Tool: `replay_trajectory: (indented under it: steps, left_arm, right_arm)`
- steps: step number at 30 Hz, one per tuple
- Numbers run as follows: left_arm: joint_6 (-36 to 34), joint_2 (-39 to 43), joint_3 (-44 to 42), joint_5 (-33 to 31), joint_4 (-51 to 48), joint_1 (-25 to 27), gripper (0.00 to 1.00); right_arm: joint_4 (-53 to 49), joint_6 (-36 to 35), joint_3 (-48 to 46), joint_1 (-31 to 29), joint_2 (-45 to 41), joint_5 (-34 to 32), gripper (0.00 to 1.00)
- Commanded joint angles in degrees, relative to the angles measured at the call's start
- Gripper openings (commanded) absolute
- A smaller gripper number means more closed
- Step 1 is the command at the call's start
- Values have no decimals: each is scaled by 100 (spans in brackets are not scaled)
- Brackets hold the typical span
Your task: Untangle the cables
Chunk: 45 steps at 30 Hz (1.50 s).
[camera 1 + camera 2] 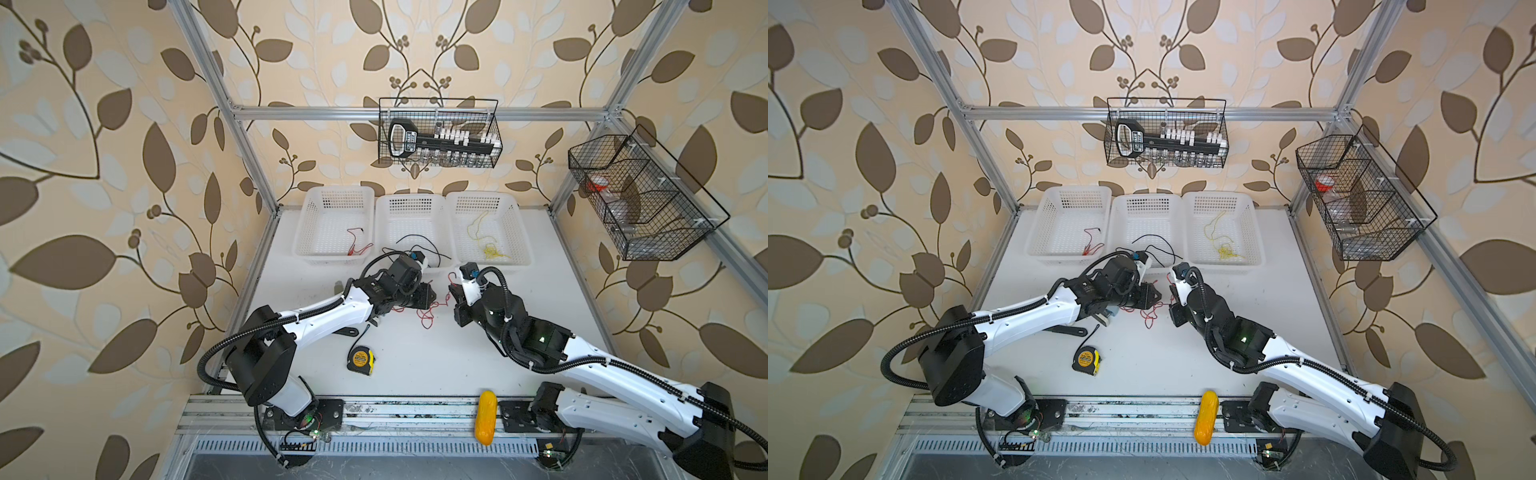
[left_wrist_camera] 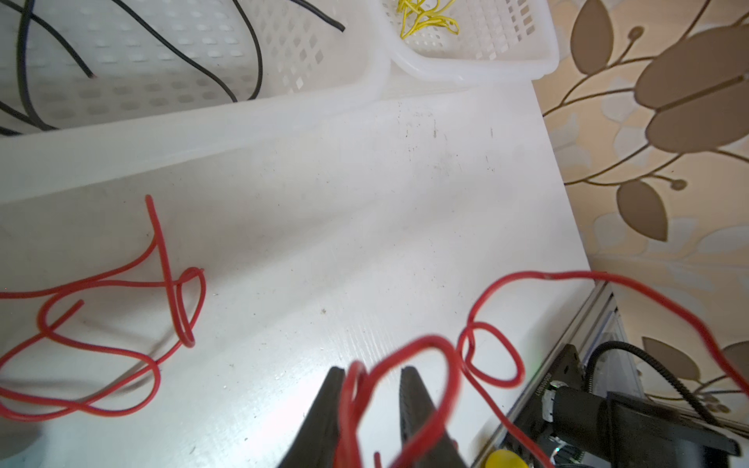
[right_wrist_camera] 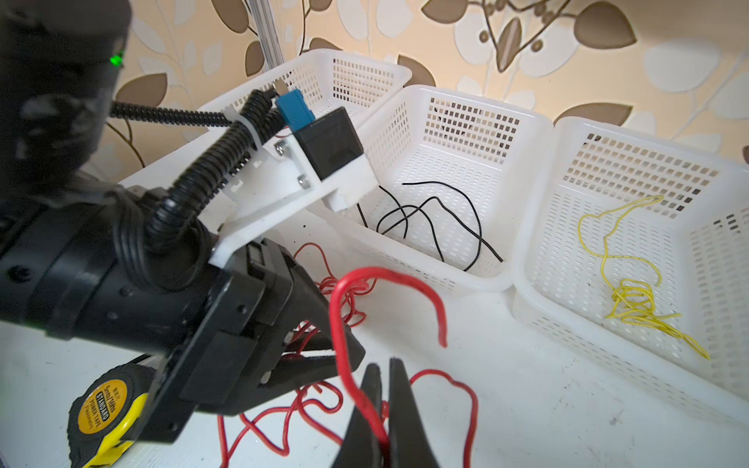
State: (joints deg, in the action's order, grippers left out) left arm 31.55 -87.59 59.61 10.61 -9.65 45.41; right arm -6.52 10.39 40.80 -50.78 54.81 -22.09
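A tangle of red cable (image 1: 426, 318) (image 1: 1148, 318) lies on the white table between both grippers. My left gripper (image 1: 432, 296) (image 2: 372, 370) has its jaws narrowed around loops of this red cable (image 2: 356, 389); a gap still shows between the fingers. My right gripper (image 1: 451, 287) (image 3: 384, 364) is shut on a strand of the red cable (image 3: 338, 324), which arcs up in front of it. Black cables (image 1: 419, 239) (image 3: 429, 214) lie in the middle basket, yellow cables (image 1: 486, 245) (image 3: 632, 300) in the right one, and a red cable (image 1: 357, 245) in the left one.
Three white baskets (image 1: 332, 195) stand in a row at the back of the table. A yellow tape measure (image 1: 360, 359) sits near the front. A yellow object (image 1: 486, 417) rests on the front rail. Black wire baskets (image 1: 438, 133) hang on the frame.
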Motion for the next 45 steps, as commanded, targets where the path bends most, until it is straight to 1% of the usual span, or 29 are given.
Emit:
replay_trajectory:
  steps: [1,2,3,8,12,13,15,16,18,22,25,28,33,37,39,43,45]
  left_arm:
    - [-26,63,233,-200,-116,43,12]
    - [-43,82,235,-233,-140,43,7]
    - [-53,97,243,-284,-167,38,1]
    - [-146,252,253,-558,-280,39,0]
    - [-225,425,246,-724,-292,30,0]
    - [-250,449,252,-728,-305,30,0]
    - [-263,473,279,-782,-361,30,0]
    - [-260,477,286,-833,-393,30,0]
    - [-237,563,278,-932,-431,14,0]
    - [-259,784,273,-1042,-484,-29,0]
    - [-307,898,292,-1132,-609,-71,0]
    - [-325,1022,265,-1204,-670,-123,0]
    - [-325,1180,197,-1320,-795,-264,0]
    - [-286,1309,97,-1225,-793,-492,0]
    - [-272,1364,77,-1202,-830,-619,0]
    - [-272,1446,53,-1226,-949,-825,0]
    - [-277,1477,36,-1241,-984,-925,0]
  right_arm:
    - [160,-73,-65,-28,-47,-96,0]
    - [150,-71,-67,-28,-54,-97,0]
    - [151,-72,-66,-28,-57,-102,0]
    - [135,-36,-48,-28,-50,-126,0]
    - [92,-12,-50,-28,-61,-147,6]
    - [90,-16,-52,-26,-71,-151,9]
    - [69,13,-62,-28,-99,-197,19]
    - [61,30,-62,-19,-113,-214,23]
    - [63,71,-70,3,-181,-227,35]
    - [64,178,-132,150,-358,-153,56]
    - [33,285,-202,318,-532,-66,66]
    - [28,314,-271,402,-691,-3,71]
    - [5,323,-378,438,-877,10,74]
    - [9,347,-443,460,-928,93,75]
    - [49,300,-460,456,-983,297,76]
    - [276,94,-559,455,-1124,1053,81]
    - [362,29,-591,455,-1178,1276,82]
